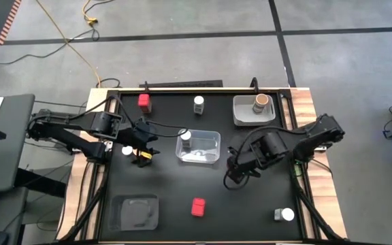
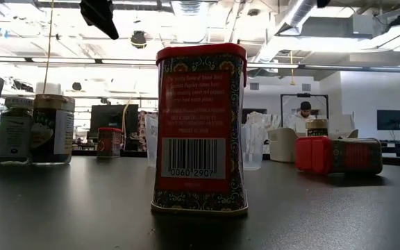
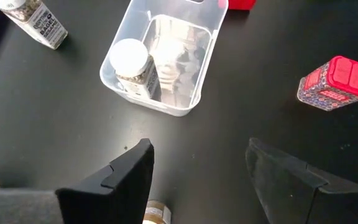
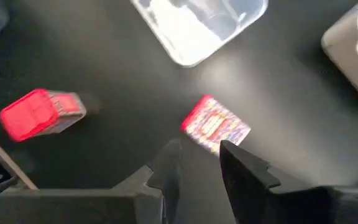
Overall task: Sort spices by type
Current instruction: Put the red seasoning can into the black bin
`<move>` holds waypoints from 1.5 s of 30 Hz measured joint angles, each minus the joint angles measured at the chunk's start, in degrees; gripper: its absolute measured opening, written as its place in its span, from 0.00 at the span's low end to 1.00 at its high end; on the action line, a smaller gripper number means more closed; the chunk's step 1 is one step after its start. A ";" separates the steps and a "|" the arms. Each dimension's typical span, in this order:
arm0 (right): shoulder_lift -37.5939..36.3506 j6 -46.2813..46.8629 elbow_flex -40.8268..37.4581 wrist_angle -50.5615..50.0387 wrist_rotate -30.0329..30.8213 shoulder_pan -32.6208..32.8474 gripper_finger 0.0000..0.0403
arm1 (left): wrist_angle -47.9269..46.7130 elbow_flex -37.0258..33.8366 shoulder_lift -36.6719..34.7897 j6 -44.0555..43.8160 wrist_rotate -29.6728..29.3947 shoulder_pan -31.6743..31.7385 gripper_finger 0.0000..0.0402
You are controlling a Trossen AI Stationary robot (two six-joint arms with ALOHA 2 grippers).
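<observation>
My left gripper (image 3: 197, 165) is open and raised over the table, left of the clear tray (image 1: 210, 151), which holds a white-lidded jar (image 3: 132, 65). Another white-lidded jar (image 1: 126, 150) stands beside this gripper. My right gripper (image 4: 199, 160) hovers right of the tray, its fingers a narrow gap apart. A red patterned spice container (image 4: 215, 124) lies on its side just past its fingertips. A red tin (image 2: 200, 125) stands upright near the table's near edge. A tan-brown jar (image 1: 259, 102) stands in the grey tray (image 1: 240, 116).
A red box (image 1: 143, 102) and a white-lidded jar (image 1: 199, 103) stand near the far edge. Another white-lidded jar (image 1: 284, 215) stands at the near right corner. An empty tray (image 1: 136, 212) sits at the near left. Bare table lies between the trays.
</observation>
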 joint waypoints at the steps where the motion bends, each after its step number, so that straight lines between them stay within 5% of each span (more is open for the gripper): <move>1: 0.00 0.26 0.00 0.04 0.01 0.75 0.33 | 0.00 0.00 0.00 0.00 0.00 0.00 0.60; 16: -0.18 7.68 -2.35 1.50 6.03 7.86 0.31 | 1.02 0.00 0.00 -1.60 0.00 0.00 0.60; 28: -2.70 7.31 -22.75 24.35 2.89 7.77 0.31 | -2.31 0.00 0.02 -4.80 0.02 0.00 0.60; 37: -17.75 7.83 -43.41 39.97 2.65 7.31 0.31 | -3.19 0.00 0.02 -6.57 0.02 0.00 0.60; 45: -28.25 11.87 -54.45 42.16 2.60 5.36 0.31 | -3.02 0.00 0.02 -2.96 0.02 0.02 0.60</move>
